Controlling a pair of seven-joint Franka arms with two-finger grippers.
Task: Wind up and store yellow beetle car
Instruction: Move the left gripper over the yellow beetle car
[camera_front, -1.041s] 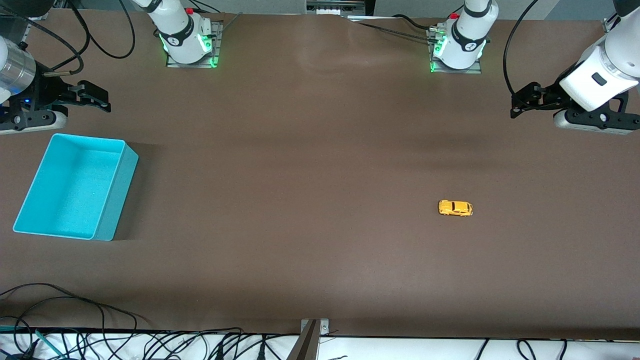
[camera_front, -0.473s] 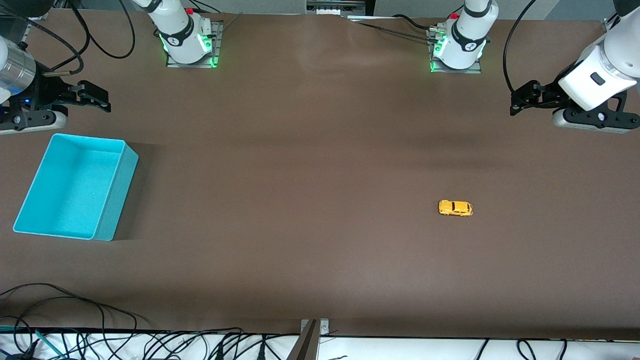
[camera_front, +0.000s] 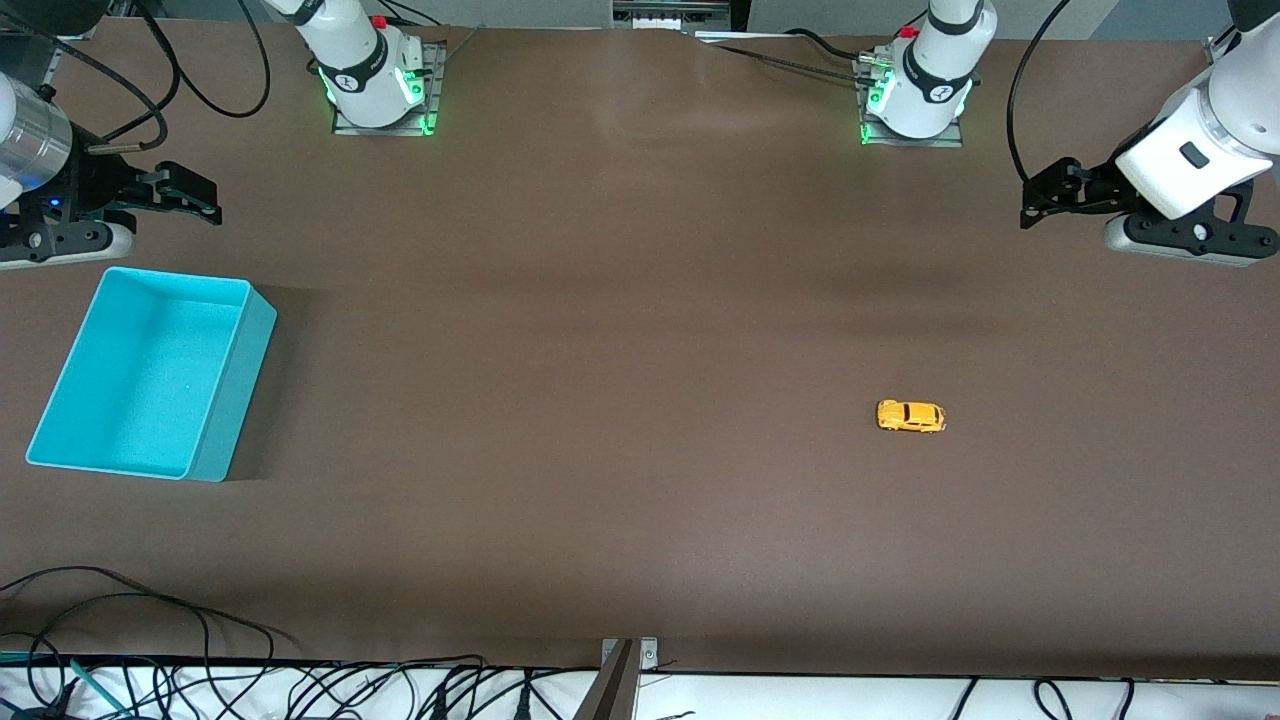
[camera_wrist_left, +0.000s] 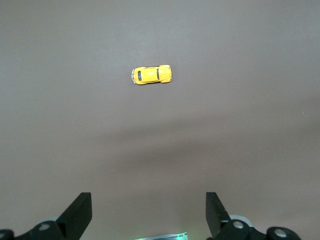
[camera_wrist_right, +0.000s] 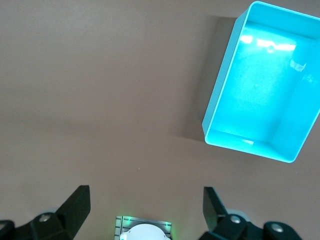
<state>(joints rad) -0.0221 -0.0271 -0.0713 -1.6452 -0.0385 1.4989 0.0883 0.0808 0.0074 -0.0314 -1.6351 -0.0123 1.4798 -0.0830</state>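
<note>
Left claw (camera_front: 1035, 205) (fingers spread, empty) drifts slightly up the front view; it should descend squarely over the yellow beetle car (camera_front: 911, 416), gripping its sides; right claw (camera_front: 185, 195) waits, released.

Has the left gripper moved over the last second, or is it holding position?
Yes, slightly. Against the left arm's base, the left gripper has drifted up the front view, toward the robots' edge of the table and away from the yellow beetle car. Its fingers are open.

Even overhead light is falling on the brown table (camera_front: 620, 330), leaving soft banded shadows across it. Glare is shining inside the turquoise bin (camera_wrist_right: 267, 45), which is casting a shadow toward nine o'clock in the right wrist view.
</note>
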